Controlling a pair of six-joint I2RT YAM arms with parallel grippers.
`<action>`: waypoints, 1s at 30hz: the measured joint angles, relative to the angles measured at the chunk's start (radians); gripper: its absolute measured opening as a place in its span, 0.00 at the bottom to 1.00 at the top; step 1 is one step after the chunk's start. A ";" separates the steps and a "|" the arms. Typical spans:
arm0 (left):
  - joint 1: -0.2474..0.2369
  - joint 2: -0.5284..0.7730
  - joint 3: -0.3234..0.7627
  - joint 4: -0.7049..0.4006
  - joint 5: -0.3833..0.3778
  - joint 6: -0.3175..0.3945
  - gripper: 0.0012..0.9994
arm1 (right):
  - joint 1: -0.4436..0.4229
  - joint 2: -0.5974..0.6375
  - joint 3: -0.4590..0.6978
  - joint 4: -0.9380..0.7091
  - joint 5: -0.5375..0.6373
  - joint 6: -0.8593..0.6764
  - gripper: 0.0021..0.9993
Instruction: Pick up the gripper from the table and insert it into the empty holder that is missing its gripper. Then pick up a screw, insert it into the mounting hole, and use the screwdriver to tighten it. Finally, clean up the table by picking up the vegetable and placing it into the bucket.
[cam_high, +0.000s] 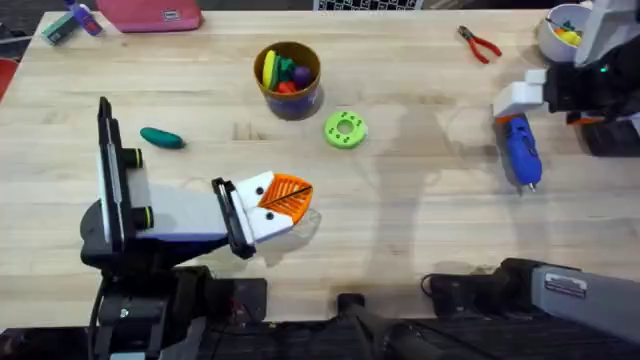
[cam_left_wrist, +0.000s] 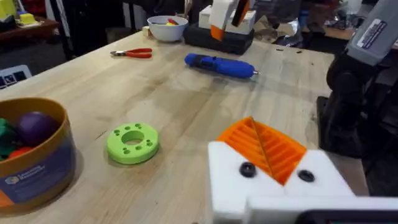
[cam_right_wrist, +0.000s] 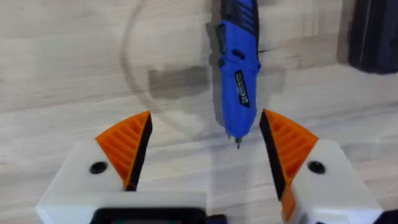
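Observation:
My right gripper (cam_right_wrist: 205, 115) hangs open over the blue screwdriver (cam_right_wrist: 239, 74), whose bit tip lies between the two orange fingers (cam_right_wrist: 127, 146). From overhead, this gripper (cam_high: 522, 108) is at the screwdriver's (cam_high: 521, 152) far end. My left gripper (cam_high: 300, 192) is shut, its orange fingers (cam_left_wrist: 264, 146) pressed together between white blocks with dark round holes (cam_left_wrist: 247, 169). The dark green vegetable (cam_high: 160, 138) lies on the table left of the orange bucket (cam_high: 288, 80). A loose gripper piece and a screw are out of view.
The bucket holds yellow, green, red and purple toys. A green disc (cam_high: 346, 129) lies just to its right. Red-handled pliers (cam_high: 480, 44) and a white bowl (cam_high: 562, 32) sit at the back right. A pink pouch (cam_high: 150, 15) is at the back left.

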 joint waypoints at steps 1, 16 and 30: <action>0.000 0.000 0.000 0.000 0.000 0.000 0.02 | 0.000 0.014 0.000 0.009 0.002 -0.021 0.99; 0.000 0.000 0.000 0.000 0.000 0.000 0.02 | -0.113 0.247 0.000 0.138 0.070 -0.177 0.99; 0.000 0.000 0.000 0.000 0.000 0.000 0.02 | -0.148 0.362 0.000 0.241 0.035 -0.222 0.99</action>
